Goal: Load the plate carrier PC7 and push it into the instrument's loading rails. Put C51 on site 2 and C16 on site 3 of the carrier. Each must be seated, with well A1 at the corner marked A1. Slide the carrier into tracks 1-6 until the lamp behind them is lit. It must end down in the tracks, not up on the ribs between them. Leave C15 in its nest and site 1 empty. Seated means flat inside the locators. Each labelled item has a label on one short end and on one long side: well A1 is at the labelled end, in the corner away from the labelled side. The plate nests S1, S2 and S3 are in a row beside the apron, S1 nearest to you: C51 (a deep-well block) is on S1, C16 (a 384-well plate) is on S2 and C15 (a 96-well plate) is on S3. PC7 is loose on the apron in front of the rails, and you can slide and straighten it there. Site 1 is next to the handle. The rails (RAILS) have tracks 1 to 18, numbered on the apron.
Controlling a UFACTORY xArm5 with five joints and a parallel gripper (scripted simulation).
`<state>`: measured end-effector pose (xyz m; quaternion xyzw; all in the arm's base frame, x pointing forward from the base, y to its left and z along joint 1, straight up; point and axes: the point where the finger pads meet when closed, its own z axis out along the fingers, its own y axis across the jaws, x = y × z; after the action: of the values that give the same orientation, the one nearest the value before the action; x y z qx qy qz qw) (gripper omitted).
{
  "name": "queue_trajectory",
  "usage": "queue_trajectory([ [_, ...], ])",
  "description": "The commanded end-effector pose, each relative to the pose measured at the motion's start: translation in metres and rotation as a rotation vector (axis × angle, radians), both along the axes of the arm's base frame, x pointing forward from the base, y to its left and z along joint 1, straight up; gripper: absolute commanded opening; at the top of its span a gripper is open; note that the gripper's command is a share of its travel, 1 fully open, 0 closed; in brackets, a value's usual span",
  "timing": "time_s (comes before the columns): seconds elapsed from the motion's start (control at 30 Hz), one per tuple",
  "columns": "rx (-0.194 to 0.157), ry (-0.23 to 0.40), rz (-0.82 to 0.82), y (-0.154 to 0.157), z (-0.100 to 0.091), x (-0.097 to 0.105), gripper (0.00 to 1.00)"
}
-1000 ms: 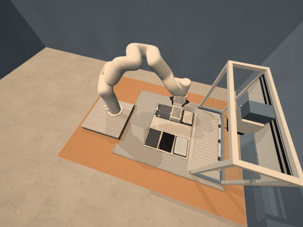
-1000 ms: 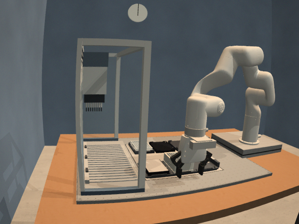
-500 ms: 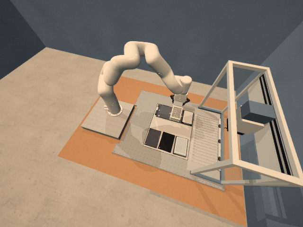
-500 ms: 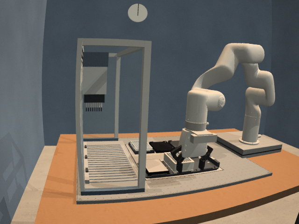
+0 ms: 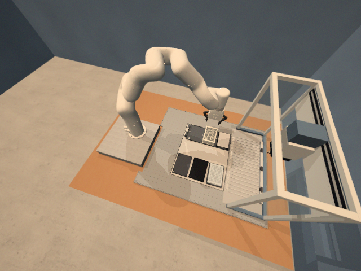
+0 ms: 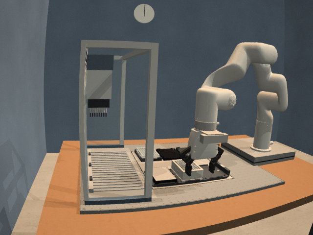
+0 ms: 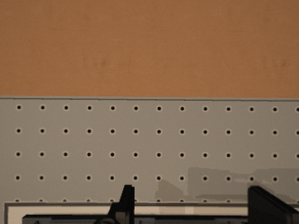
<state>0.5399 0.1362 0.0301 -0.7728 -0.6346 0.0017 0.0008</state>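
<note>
Fingers of the gripper (image 5: 212, 121) (image 6: 200, 171) (image 7: 192, 205) stand wide apart with nothing between them, beside the long outer side of the carrier PC7 (image 5: 195, 133) (image 6: 219, 172) (image 7: 196, 218). I read this as a stage between plate handling and the slide. I'd lift the tips well above the deep-well block C51 (image 5: 210, 134) (image 6: 183, 164) before crossing, since a low finger could tip it off its locators. Then I'd go to the upright handle (image 5: 186, 131) (image 6: 223, 169), square the carrier with the tracks and push evenly, low down; a skewed push could ride it up on the ribs.

C51 sits on site 2 and C16 (image 5: 224, 139) (image 6: 164, 174) on site 3, both apparently level; I can't read their A1 corners from here. Site 1 is bare. The whole carrier lies outside the rails (image 5: 245, 163) (image 6: 113, 172), whose pale surface is combed with thin, straight ribs.

C51 is a tall cream box with a gridded top; C16 is a smooth, low slab. Farther off, C15 (image 5: 215, 173) (image 6: 146, 152) waits in its nest, pale and finely pitted. Around everything runs a matt grey pegboard (image 5: 180, 192) (image 6: 252, 180) (image 7: 147, 143), its round holes in neat rows, over a faintly mottled orange bench (image 5: 116, 198) (image 6: 176, 222) (image 7: 140, 47).

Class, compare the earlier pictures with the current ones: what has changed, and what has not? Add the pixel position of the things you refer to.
The open claw (image 5: 212, 121) (image 6: 199, 173) (image 7: 191, 204) has risen; nothing was visibly grasped or released. C51 (image 5: 210, 134) (image 6: 178, 170), C16 (image 5: 224, 139) (image 6: 163, 174) and PC7 (image 5: 195, 133) (image 6: 219, 173) (image 7: 187, 219) stayed put.
</note>
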Motion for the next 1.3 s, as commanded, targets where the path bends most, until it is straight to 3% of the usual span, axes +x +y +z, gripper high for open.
queue_trajectory([
  [0.0,0.001,-0.005,0.000,0.000,0.010,0.002,1.00],
  [1.27,0.001,-0.005,0.000,0.000,0.063,0.002,1.00],
])
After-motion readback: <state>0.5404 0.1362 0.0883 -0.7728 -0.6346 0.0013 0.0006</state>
